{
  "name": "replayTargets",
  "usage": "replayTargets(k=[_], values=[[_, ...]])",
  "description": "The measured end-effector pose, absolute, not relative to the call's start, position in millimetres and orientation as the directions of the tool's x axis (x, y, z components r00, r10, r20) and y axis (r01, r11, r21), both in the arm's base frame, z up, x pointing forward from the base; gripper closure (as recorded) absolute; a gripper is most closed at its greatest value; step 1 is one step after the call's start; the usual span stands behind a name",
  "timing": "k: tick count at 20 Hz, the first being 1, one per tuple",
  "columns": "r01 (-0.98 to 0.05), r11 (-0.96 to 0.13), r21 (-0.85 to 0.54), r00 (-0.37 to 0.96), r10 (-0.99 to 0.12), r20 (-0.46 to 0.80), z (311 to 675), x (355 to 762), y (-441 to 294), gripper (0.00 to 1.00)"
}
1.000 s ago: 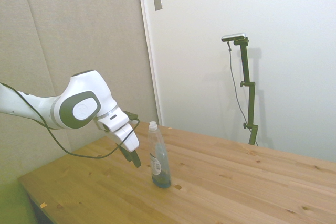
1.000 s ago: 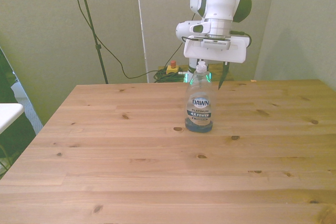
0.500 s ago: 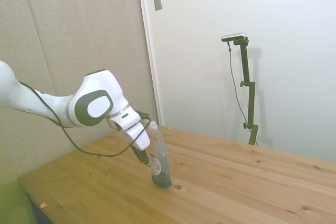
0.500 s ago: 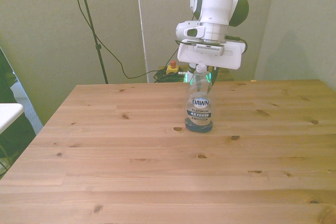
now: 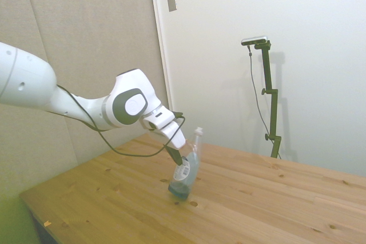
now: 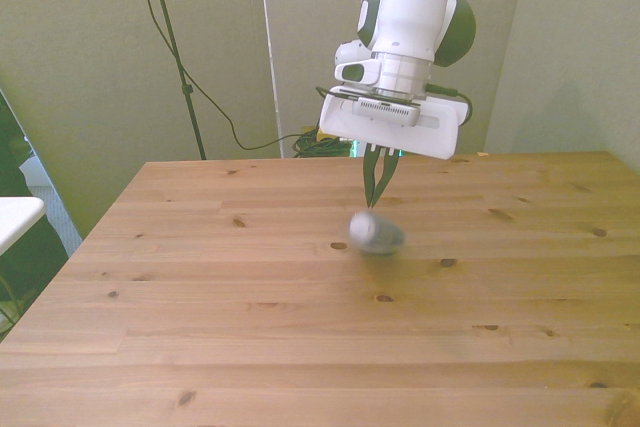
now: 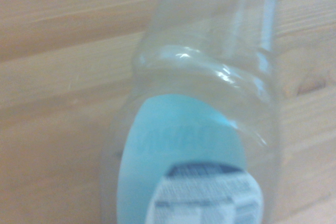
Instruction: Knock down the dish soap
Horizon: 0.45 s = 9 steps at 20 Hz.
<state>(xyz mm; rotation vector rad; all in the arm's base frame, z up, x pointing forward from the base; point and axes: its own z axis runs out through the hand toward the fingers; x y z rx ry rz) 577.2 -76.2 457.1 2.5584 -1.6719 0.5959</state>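
Note:
The dish soap, a clear bottle with blue liquid in its base, leans steeply away from the arm, its white cap high and only its base edge on the wooden table. In the front view the dish soap is a blurred patch tipping toward the camera. My gripper is shut, its dark fingertips pressed against the bottle's upper side. From the front, the gripper points down just behind the bottle. The wrist view is filled by the bottle's shoulder and label.
Bare planks of the table stretch toward the front view's near edge and both sides. A white object sits off the table at the front view's left. A black cable hangs under the arm.
My gripper has pushed forward through where the bottle stood. The dish soap went from upright to tilted steeply away from the arm and is falling.

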Motion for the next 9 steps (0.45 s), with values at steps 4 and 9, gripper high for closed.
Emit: replayTargets(k=[4,9], values=[[-0.89,-0.4,-0.22,0.308,-0.882,0.356,465,614,-96,1.0],[-0.893,-0.37,-0.255,0.255,-0.884,0.392,473,649,-124,1.0]])
